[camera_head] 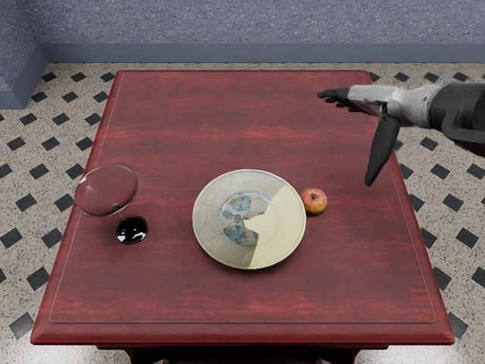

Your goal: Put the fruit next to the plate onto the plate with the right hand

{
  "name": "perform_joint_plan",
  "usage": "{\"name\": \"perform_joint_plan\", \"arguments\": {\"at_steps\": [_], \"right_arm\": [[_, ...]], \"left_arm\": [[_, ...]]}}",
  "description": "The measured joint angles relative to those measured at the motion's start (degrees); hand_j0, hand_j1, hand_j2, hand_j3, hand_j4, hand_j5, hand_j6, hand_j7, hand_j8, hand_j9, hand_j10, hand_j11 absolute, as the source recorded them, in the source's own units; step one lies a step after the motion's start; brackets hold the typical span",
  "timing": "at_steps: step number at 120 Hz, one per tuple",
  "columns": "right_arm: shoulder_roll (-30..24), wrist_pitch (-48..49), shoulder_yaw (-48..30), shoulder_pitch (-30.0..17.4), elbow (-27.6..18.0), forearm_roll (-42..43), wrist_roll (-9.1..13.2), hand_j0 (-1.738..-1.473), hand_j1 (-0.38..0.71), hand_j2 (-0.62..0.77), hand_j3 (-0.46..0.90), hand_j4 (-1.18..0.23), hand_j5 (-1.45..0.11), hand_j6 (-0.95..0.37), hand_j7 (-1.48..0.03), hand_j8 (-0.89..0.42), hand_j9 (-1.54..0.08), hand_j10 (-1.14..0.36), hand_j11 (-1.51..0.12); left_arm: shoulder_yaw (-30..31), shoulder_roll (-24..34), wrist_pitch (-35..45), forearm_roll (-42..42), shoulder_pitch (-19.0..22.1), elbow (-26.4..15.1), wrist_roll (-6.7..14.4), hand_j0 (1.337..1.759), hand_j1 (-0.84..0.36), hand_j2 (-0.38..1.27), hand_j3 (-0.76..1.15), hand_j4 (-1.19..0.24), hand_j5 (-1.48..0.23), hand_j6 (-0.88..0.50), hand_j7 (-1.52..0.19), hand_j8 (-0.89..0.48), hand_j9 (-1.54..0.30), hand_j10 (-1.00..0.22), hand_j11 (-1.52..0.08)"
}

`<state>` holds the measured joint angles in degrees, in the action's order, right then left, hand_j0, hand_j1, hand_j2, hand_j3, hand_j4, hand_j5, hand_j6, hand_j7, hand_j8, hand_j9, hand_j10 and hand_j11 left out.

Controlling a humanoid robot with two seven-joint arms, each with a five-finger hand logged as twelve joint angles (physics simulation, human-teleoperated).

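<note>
Plate [284,241], apple [314,201] just beside right rim; wine glass [114,199] left; right hand [375,105] beyond, fingers [334,96] apart

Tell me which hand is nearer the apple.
Right. The right hand hovers open, farther back and right of the apple, not touching; the left hand is out of view.

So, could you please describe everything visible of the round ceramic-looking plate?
The round, shallow plate looks ceramic: grey-green glaze, a cream patch on its right, blue-green motifs at the centre. It lies flat and empty on the dark red wooden table, near its middle. A small red-orange apple sits by its right rim; contact unclear.
</note>
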<state>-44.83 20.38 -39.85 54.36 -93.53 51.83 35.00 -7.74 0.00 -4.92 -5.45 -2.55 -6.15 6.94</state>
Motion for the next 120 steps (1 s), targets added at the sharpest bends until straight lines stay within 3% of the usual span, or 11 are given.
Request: {"name": "perform_joint_plan", "arguments": {"at_steps": [65,120], "right_arm": [[7.49,-6.18,1.05,-9.55,-1.78,16.59,0.0,-1.658,-0.26,-0.01,0.0,-0.08,-0.1,-0.08,-0.1,-0.08,-0.1,-0.08,-0.1],[10.45,-6.96,1.26,-13.78,-3.8,22.23,0.0,-1.658,-0.11,-0.04,0.0,-0.2,-0.26,-0.2,-0.26,-0.2,-0.26,-0.2,-0.26]], "left_arm": [[0.0,0.0,0.0,0.0,0.0,0.0,0.0,1.658,0.35,0.0,0.0,0.0,0.0,0.0,0.0,0.0,0.0,0.0,0.0],[-0.02,0.0,0.0,0.0,0.0,0.0,0.0,1.658,0.35,0.0,0.0,0.0,0.0,0.0,0.0,0.0,0.0,0.0,0.0]]}}
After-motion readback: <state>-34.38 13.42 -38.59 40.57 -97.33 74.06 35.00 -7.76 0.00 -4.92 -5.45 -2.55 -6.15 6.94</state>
